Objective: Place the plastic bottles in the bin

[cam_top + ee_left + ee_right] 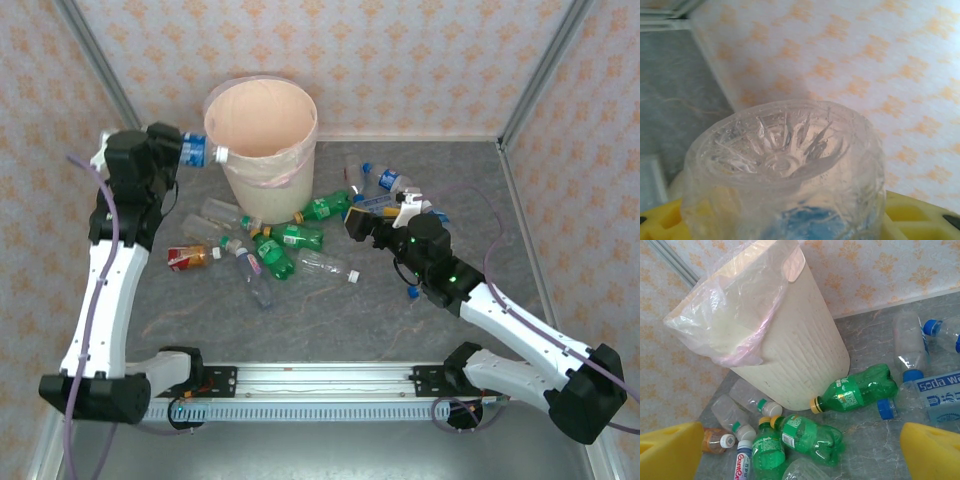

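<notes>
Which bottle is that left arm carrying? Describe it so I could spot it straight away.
Find the cream bin at the back of the table. Just left of its rim, the left claw holds a clear bottle in the air, white cap pointing at the bin. Unlike the other bottles, which lie on the table, it is raised; its label is blue.

Left arm [100, 300] and right arm [520, 325] look alike: white shells on the long links, bulky black housings at the joints. A lilac cable [117, 232] runs along each. The fingers [927, 450] are bright yellow blocks. A green light [413, 240] glows near the right wrist.
</notes>
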Available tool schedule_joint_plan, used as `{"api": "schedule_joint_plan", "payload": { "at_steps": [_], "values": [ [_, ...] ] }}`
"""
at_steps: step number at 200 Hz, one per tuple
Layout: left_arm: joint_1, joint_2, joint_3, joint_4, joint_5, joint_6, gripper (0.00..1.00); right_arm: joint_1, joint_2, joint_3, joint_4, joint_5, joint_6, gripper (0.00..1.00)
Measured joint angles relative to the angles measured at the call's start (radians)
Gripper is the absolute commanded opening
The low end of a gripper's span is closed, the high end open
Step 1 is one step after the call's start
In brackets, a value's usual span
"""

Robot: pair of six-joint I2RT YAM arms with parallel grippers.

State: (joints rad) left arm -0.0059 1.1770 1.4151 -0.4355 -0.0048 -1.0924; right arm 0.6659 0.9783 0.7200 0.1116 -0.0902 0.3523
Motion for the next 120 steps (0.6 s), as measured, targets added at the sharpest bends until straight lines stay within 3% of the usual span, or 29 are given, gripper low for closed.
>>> {"api": "schedule_joint_plan", "payload": {
  "at_steps": [69,120],
  "values": [
    [-0.174,0.387,0.389,0.006,-0.027,0.153,0.56,0.085,-0.002,0.001,-0.006,0.002,0.022,1.0],
    [-0.256,0.575,0.542,-0.071,-0.1,0.329,0.55,0.145,-0.001,0.028,-0.03,0.035,0.022,1.0]
  ]
}}
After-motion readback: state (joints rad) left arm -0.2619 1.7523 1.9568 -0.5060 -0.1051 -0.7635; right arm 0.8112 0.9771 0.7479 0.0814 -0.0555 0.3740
